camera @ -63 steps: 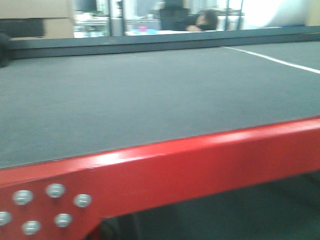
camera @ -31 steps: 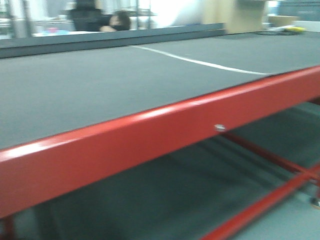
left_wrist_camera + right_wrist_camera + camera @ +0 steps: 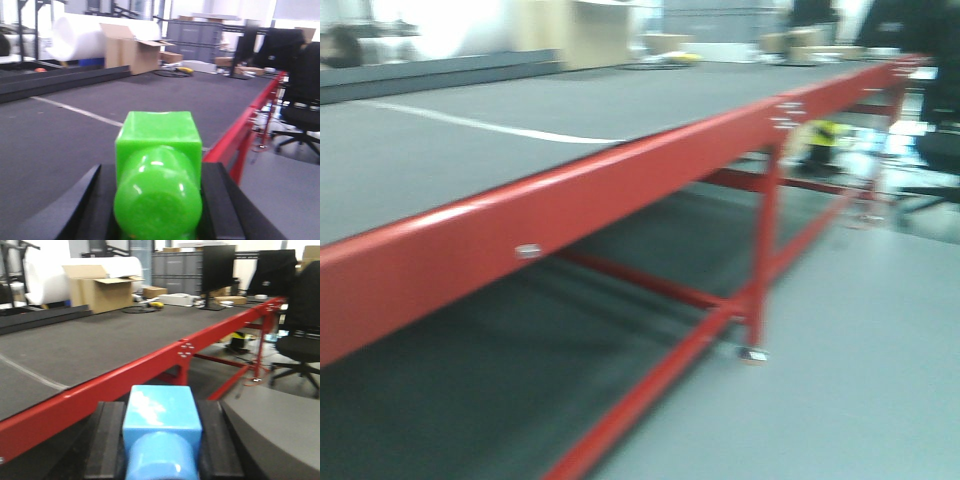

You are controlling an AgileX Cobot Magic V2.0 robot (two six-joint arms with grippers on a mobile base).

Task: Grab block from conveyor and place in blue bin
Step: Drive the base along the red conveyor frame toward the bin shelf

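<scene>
Red-painted steel slants across the front view from lower left to upper right: the rail (image 3: 570, 215) of the conveyor (image 3: 470, 160). Shows a marked swing over the last second. First square-on to a bolted stretch of that rail, with the white line (image 3: 490, 125) far to the right on the belt; then the line at mid-belt; now the line pushed to the left, with a frame leg (image 3: 763, 250) and bare floor (image 3: 860, 350) opened up on the near side of the rail. Reads as a turn or roll of the base along the conveyor rather than any reach of the arms, and stays blurred throughout, in keeping with motion. Left gripper (image 3: 156, 167) clamped on a green block (image 3: 159, 135), black fingers (image 3: 220, 200) tight against both flanks, seemingly over the belt with the rail just to its right. Right gripper (image 3: 160, 405) clamped likewise on a blue block (image 3: 161, 417), on the floor side of the rail. Looks past the grabbing stage for both, probably into the carry; no blue bin anywhere in view, so cannot say how near. Beyond the conveyor's far edge: an open cardboard box (image 3: 100, 290), a white roll (image 3: 80, 37), grey crates (image 3: 195, 32). Off the rail's far end, an office chair (image 3: 305, 315). No brand, label or writing legible on blocks, box, crates or frame; too soft to read.
</scene>
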